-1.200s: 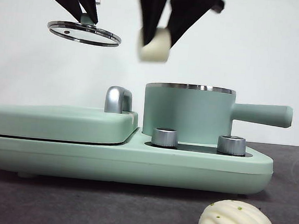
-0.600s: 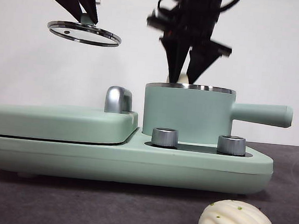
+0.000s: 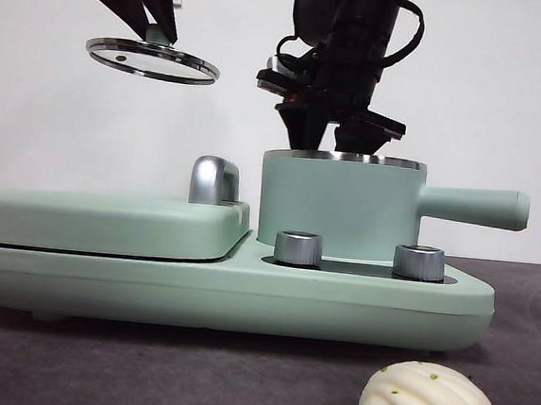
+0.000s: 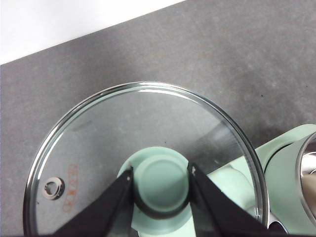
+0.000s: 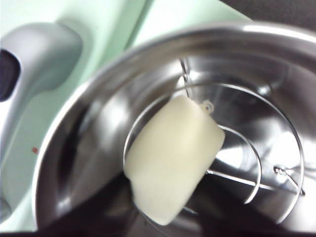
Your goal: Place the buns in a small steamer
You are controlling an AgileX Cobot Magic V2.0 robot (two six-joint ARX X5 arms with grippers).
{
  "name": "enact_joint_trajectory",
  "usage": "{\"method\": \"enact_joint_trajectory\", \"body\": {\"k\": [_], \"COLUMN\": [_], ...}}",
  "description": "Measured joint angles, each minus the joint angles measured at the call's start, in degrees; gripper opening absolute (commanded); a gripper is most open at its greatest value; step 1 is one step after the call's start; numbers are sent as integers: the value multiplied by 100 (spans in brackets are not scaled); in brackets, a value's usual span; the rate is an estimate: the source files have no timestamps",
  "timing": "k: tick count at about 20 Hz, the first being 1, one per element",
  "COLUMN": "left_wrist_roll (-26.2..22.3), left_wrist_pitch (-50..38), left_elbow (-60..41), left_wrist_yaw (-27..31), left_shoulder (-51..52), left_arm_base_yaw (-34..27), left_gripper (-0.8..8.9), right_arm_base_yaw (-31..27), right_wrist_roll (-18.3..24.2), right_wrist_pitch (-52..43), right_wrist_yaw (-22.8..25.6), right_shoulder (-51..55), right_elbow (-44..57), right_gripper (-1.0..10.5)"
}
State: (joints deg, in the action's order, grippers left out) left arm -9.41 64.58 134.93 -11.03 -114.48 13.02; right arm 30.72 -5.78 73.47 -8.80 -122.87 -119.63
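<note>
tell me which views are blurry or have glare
Right wrist view: soft and blurred throughout, bright glare on the steel inside of the mint-green steamer pot around the smooth cream oblong bun. Left wrist view: sharp, faint reflections on the round glass lid. Front view: sharp, evenly lit.

left gripper point(image 4: 160, 180) has its black fingers point(image 4: 116, 200) pinched on the mint-green round knob point(image 4: 160, 178) of the steel-rimmed glass lid point(image 4: 148, 128), held above the dark grey surface point(image 4: 222, 59), mint-green appliance point(image 4: 281, 163) at the edge
</note>
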Motion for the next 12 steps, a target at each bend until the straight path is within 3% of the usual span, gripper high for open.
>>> {"method": "enact_joint_trajectory", "body": {"k": [9,12], "left_wrist_roll": [-2,0], "left_wrist_pitch": [0,0], "left_elbow": [0,0], "left_wrist_yaw": [0,0], "left_shoulder": [0,0], "left_arm_base_yaw": [-13,-26], "left_gripper": [19,18], "right_arm_base_yaw": [2,2], "right_wrist_roll": [0,0], "right_wrist_pitch": [26,299], "right_wrist_yaw": [13,245], "right_shoulder": [0,0], "right_elbow": [-291,-739], "right_gripper": [340,378]}}
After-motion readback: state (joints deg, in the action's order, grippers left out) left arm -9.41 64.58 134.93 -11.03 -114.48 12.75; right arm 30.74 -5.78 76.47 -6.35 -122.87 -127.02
